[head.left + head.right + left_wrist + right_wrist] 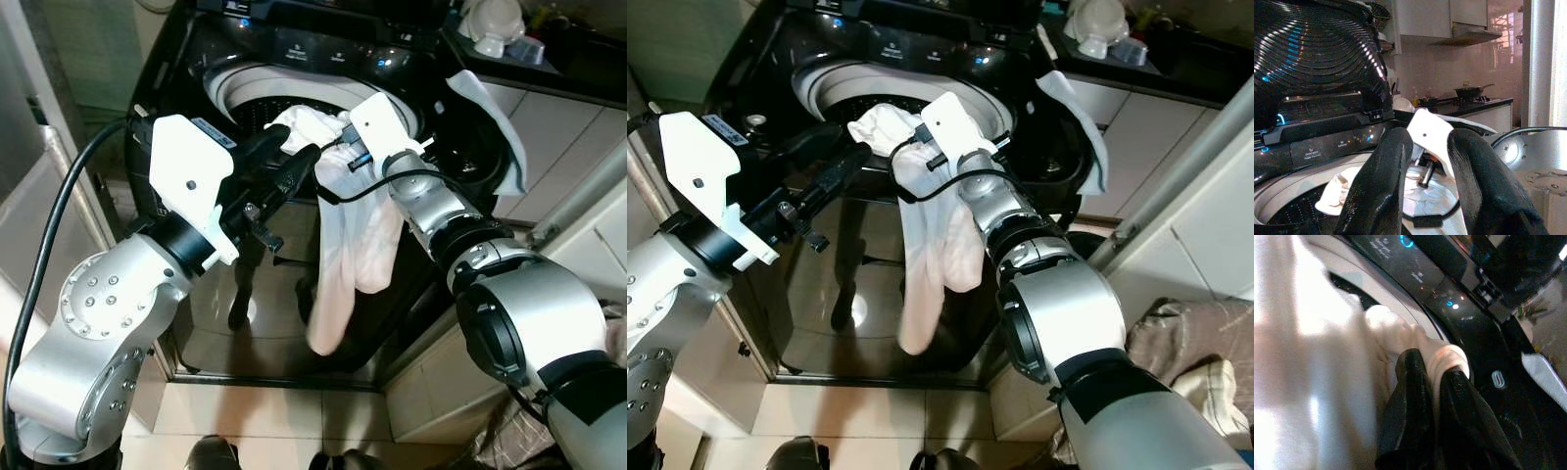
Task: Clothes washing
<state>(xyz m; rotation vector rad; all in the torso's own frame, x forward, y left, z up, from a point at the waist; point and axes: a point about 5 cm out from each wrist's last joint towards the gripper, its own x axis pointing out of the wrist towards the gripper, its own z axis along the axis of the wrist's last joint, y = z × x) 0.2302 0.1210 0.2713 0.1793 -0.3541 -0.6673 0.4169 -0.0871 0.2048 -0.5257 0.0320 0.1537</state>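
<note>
A black top-loading washing machine (313, 44) stands before me with its lid up and its white drum rim (235, 88) showing. A white garment (343, 264) lies over the rim's front and hangs down the machine's front. My right gripper (1437, 367) is shut on the garment's upper fold at the rim, with cloth pinched between the black fingers (1410, 382). My left gripper (1430, 142) hovers just left of that spot, open, with nothing between its fingers. It points toward the right wrist (377, 122).
Another white cloth (490, 117) hangs on the machine's right side. Behind it a dark counter (578, 54) carries white dishes (495, 24). White cabinets (558, 127) stand to the right, and a crumpled beige bundle (1185, 343) lies at lower right.
</note>
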